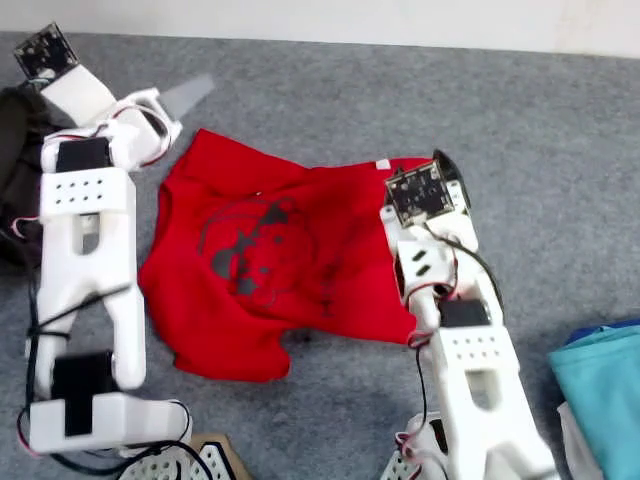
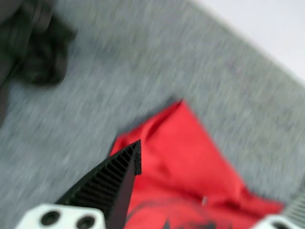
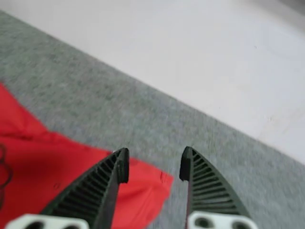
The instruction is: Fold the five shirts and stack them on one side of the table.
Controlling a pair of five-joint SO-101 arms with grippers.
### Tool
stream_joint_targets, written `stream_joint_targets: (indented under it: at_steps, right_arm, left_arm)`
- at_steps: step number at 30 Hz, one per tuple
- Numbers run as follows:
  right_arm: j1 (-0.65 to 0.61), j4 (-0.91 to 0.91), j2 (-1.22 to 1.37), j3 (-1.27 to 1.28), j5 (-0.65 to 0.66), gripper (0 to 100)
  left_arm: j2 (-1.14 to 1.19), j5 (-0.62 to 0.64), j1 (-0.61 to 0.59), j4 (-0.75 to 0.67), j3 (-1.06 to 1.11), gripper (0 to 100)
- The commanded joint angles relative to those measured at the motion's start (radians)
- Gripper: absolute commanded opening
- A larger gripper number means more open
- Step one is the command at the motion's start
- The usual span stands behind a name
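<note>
A red shirt with a dark print lies spread, a little rumpled, in the middle of the grey table. My left gripper is at the shirt's far left corner; it is moving, open, well above the cloth, with one black finger over the red edge. My right gripper hovers at the shirt's far right hem corner. Its fingers are open with nothing between them, and the red hem corner lies well below.
A dark garment is heaped at the left edge, beside the left arm. Teal and blue cloth is piled at the near right. A white strip runs beyond the table's far edge.
</note>
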Motion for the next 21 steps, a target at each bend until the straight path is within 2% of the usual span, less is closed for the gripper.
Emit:
stream_joint_targets:
  at_steps: [1,3,6,10,15,21]
  right_arm:
    - [-0.044,0.308,-0.243,-0.010,0.008,18.1]
    - [-0.067,0.441,-0.360,-0.008,0.009,18.1]
    - [-0.093,0.613,-0.504,-0.008,0.006,18.1]
    - [-0.134,0.826,-0.564,-0.028,-0.023,18.1]
    - [-0.194,1.040,-0.440,-0.170,-0.149,18.1]
    - [-0.232,1.162,-0.194,-0.364,-0.193,18.1]
  left_arm:
    - [-0.148,0.002,0.024,0.216,-0.038,37]
    - [-0.199,0.002,0.031,0.321,-0.024,32]
    - [-0.251,-0.021,0.027,0.396,0.035,26]
    - [-0.295,-0.193,0.027,0.466,0.168,23]
    - [-0.383,-0.344,0.025,0.562,0.351,23]
    - [-0.555,-0.450,0.025,0.608,0.581,23]
